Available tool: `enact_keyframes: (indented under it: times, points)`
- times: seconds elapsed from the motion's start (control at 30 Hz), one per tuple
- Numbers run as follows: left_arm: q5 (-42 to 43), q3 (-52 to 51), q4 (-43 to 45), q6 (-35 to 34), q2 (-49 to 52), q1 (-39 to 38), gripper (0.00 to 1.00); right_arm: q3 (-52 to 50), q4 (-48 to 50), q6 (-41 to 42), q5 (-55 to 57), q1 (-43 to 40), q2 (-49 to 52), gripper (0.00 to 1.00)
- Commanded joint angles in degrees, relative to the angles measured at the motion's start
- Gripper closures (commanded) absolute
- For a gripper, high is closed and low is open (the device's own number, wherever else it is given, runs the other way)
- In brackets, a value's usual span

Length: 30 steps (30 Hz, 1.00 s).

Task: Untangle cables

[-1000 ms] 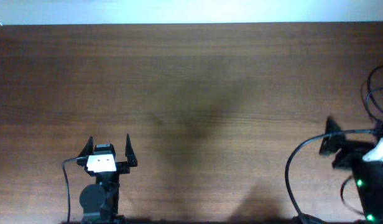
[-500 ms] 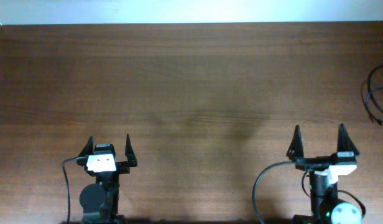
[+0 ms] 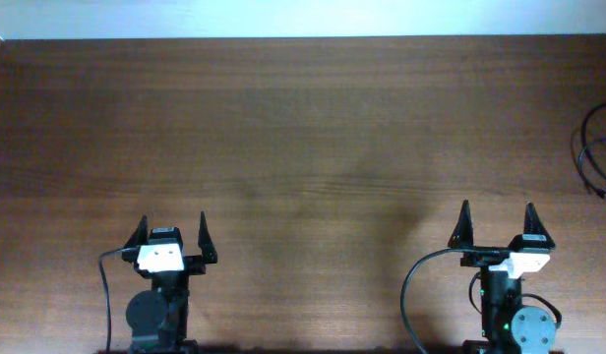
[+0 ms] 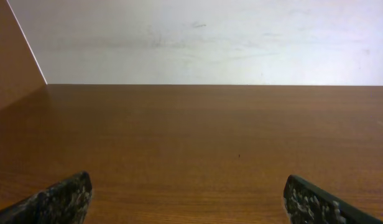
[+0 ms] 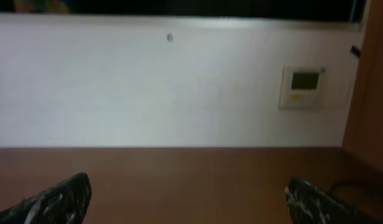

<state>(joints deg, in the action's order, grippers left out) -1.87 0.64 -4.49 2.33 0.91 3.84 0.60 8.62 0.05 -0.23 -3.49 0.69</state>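
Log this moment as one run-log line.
left gripper: open, empty | right gripper: open, empty | cables: right edge of overhead view, no gripper contact

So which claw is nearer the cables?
Right. The right claw sits just left of the cables, nearer the front edge; the left claw is far off left.

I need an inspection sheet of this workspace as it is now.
Surface: brown wooden table.
Job's things: thin black cables, looped at the right edge, partly out of frame.
Clutter: nothing seen.
Grippers: left gripper and right gripper both open, empty, apart from the cables.
Cables: thick black arm wires trail from both arms.
Surroundings: white wall; small control panel on it.
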Motion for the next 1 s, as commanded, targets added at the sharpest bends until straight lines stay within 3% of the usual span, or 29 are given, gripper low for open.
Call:
enact_keyframes:
  times: [0.0,0.2,0.97]
  points:
    - [0.66,-0.11,-0.33,-0.59,-0.24,0.35,0.01,-0.28,-2.95,0.37,-0.39,1.62,-0.50,0.01]
    - [0.66,-0.11,-0.33,-0.59,-0.24,0.35,0.01,-0.28,-13.33,0.37,-0.13,4.66,-0.50,0.01]
    - [0.66,-0.11,-0.33,-0.59,-0.24,0.35,0.01,-0.28,-13.20,0.37,0.04,4.66,-0.50,0.01]
